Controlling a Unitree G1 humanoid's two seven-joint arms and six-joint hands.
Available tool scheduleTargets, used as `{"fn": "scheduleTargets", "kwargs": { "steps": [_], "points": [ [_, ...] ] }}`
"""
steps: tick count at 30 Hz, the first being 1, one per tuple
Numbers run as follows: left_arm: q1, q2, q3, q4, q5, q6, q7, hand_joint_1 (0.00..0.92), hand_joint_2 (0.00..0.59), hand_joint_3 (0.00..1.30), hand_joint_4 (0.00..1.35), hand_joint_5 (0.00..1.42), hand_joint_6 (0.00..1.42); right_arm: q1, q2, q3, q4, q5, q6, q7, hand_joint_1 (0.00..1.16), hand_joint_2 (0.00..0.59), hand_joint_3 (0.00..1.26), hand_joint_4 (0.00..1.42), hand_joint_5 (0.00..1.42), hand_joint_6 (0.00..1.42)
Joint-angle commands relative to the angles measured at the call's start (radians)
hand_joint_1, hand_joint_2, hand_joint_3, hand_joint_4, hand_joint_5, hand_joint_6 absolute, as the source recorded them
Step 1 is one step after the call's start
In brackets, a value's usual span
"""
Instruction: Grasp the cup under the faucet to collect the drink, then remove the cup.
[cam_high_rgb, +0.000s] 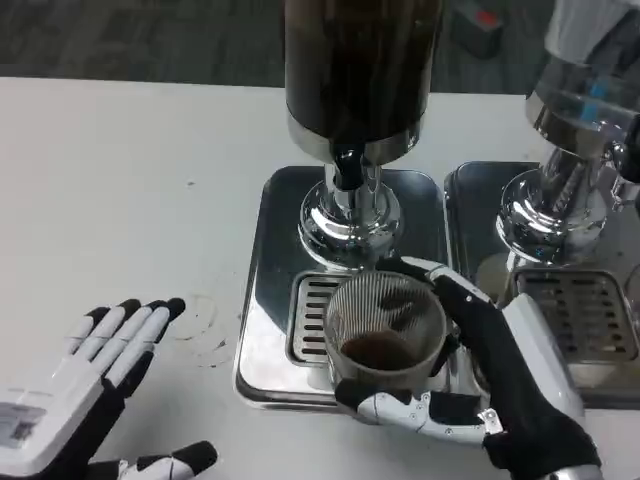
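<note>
My right hand (505, 385) grips the cup (385, 330) above the drip tray's (262, 300) front edge. Left hand (95, 385) hovers open above the table (120, 180). I judge collecting done: dark drink inside, removal left.

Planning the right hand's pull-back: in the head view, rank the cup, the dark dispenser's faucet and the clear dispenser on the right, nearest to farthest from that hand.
1. Cup: held in the right hand, over the drip grate.
2. Dark dispenser's faucet: up and behind the cup, centre.
3. Clear dispenser: far right corner; not much farther than the faucet, so ranks 2 and 3 are close.
</note>
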Motion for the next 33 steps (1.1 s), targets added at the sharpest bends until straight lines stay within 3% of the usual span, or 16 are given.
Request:
{"fn": "scheduleTargets", "kwargs": {
  "steps": [1,9,33],
  "points": [
    [0.025,0.007,0.006,-0.023,0.011,0.008,0.013,0.000,0.112,0.00,0.00,0.00,0.00,0.018,0.003,0.007,-0.060,0.000,-0.024,-0.004,1.00,0.222,0.33,0.51,0.61,0.88],
    [0.047,0.001,0.002,-0.035,-0.003,0.015,0.001,0.000,0.111,0.00,0.00,0.00,0.00,0.056,0.008,0.014,-0.095,-0.002,-0.017,0.002,1.00,0.222,0.33,0.51,0.61,0.88],
    [0.020,-0.003,-0.019,-0.021,-0.026,0.023,-0.022,0.000,0.095,0.00,0.00,0.00,0.00,0.064,0.027,0.010,-0.092,-0.011,-0.017,-0.013,0.99,0.220,0.33,0.52,0.61,0.90]
  ]
}}
